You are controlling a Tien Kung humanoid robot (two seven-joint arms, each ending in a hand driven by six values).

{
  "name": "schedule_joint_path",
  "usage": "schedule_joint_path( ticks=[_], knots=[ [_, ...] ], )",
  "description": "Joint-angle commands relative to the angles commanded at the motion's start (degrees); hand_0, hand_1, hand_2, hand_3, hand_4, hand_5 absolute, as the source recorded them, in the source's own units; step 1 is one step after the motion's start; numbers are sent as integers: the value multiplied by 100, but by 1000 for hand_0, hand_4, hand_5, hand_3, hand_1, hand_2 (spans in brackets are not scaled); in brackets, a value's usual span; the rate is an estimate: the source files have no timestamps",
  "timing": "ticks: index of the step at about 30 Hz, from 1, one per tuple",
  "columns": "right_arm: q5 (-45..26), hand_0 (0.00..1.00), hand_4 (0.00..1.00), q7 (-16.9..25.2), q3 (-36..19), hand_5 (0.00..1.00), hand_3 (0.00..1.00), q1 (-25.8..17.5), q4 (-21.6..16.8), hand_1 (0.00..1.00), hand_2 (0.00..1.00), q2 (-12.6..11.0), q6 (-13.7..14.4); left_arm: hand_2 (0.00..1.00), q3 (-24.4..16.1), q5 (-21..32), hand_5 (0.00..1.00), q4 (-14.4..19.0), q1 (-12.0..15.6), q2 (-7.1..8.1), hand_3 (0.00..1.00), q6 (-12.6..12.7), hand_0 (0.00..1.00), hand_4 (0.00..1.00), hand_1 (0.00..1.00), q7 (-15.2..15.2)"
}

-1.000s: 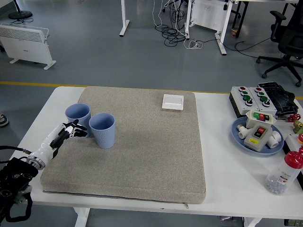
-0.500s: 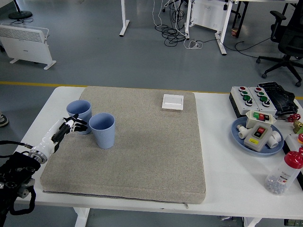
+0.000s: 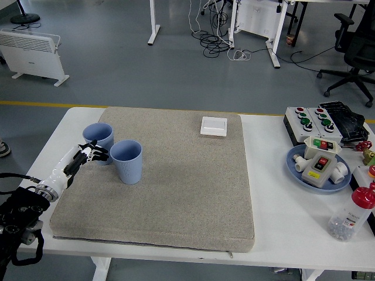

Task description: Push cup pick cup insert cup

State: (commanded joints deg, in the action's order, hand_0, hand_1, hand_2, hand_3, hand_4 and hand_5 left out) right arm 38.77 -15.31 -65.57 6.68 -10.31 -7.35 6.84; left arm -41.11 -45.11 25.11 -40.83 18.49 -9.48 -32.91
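Two blue cups at left of frame on the grey mat (image 3: 176,187), both upright, mouths up: rear cup (image 3: 98,142), front cup (image 3: 126,161). Left hand (image 3: 82,159) touching the rear cup's side, fingers extended, nothing gripped.

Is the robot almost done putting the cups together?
Not yet. The two blue cups stand upright side by side on the grey mat, so neither is inside the other. The left hand is at the side of the rear cup, its fingers at the wall. Lifting one cup and slotting it into the other is still left.
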Motion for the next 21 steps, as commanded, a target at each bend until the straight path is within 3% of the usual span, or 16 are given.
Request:
schedule_joint_path(
  ticks=[2,3,8,9,14,15,16,20,21],
  knots=[
    [4,724,119,-1,-6,468,574,-11,0,647,642,-1,1,536,-131,-145,998,225,98,85,501,55,704,527,580,-23],
    [2,724,120,-1,-9,468,574,-18,0,649,643,-2,2,530,-247,-248,998,373,172,154,498,94,630,528,559,-45],
    [-1,724,120,3,-27,468,574,-30,0,649,643,-9,6,530,-938,-812,998,1178,476,519,498,262,630,528,559,-76],
    [-3,724,120,4,-32,468,574,-32,0,648,643,-12,8,489,-1110,-975,998,1406,544,615,488,317,469,532,495,-83],
    [-29,724,120,11,-42,468,574,-43,0,648,643,-23,15,489,-1886,-1677,998,2488,798,1031,488,644,469,532,495,-314],
    [-33,724,120,12,-43,468,574,-48,0,648,643,-24,17,492,-1994,-1778,803,2708,797,1095,488,686,434,690,493,-330],
    [-34,724,120,12,-44,468,574,-51,0,648,643,-25,17,492,-2039,-1831,803,2905,791,1131,488,707,434,690,493,-332],
    [-34,724,120,0,-37,468,574,-73,0,648,643,-29,22,492,-1852,-2538,803,3712,449,1429,488,580,434,690,493,396],
    [-34,724,120,-2,-36,468,574,-77,0,648,643,-29,23,887,-1760,-2762,694,3826,366,1461,774,524,835,846,807,619]
  ],
)
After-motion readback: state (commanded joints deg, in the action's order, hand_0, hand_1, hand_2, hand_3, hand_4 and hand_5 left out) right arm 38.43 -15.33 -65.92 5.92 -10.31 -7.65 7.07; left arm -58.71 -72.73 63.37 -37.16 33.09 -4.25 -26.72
